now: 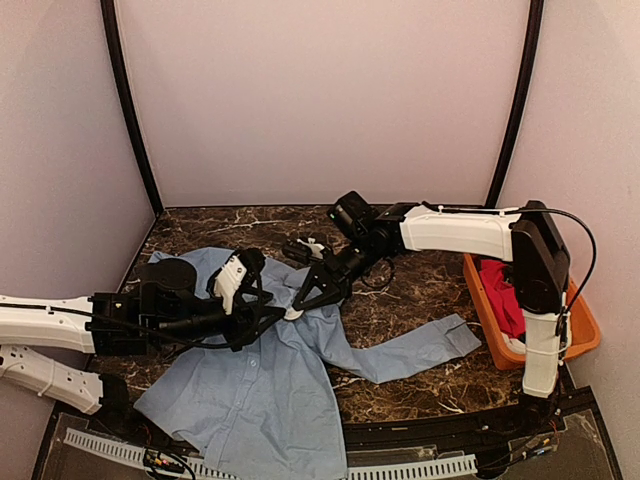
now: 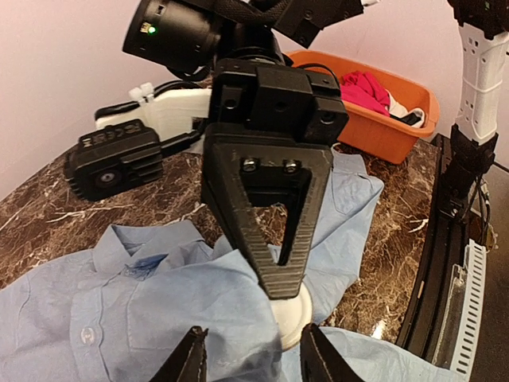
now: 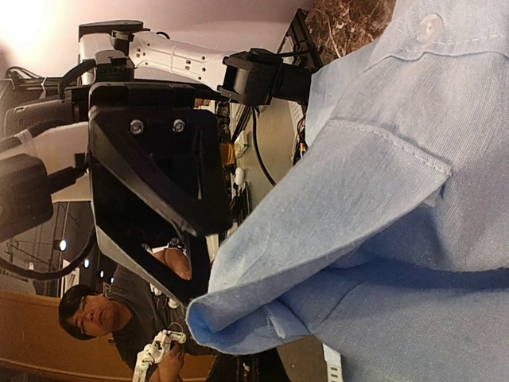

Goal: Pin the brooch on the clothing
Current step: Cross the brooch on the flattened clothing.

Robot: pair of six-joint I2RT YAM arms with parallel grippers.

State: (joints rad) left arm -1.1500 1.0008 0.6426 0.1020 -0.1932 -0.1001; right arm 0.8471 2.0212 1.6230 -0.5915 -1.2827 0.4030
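The clothing [image 1: 250, 390], a light blue shirt, lies spread on the marble table. My right gripper [image 1: 303, 298] points almost sideways at its chest part and is shut on a raised fold of the clothing [image 3: 334, 215]. In the left wrist view its black fingers [image 2: 274, 239] end right on the brooch [image 2: 294, 318], a white round disc that sits against the cloth, half covered by it. The brooch [image 1: 293, 313] also shows in the top view as a small white spot. My left gripper [image 2: 253, 362] is open, its tips on either side of the brooch and apart from it.
An orange basin [image 1: 585, 330] holding a red garment [image 1: 505, 290] stands at the table's right edge. The two arms come close together over the shirt's collar area. One sleeve [image 1: 420, 350] stretches to the right. A black rail [image 2: 433, 263] runs along the near edge.
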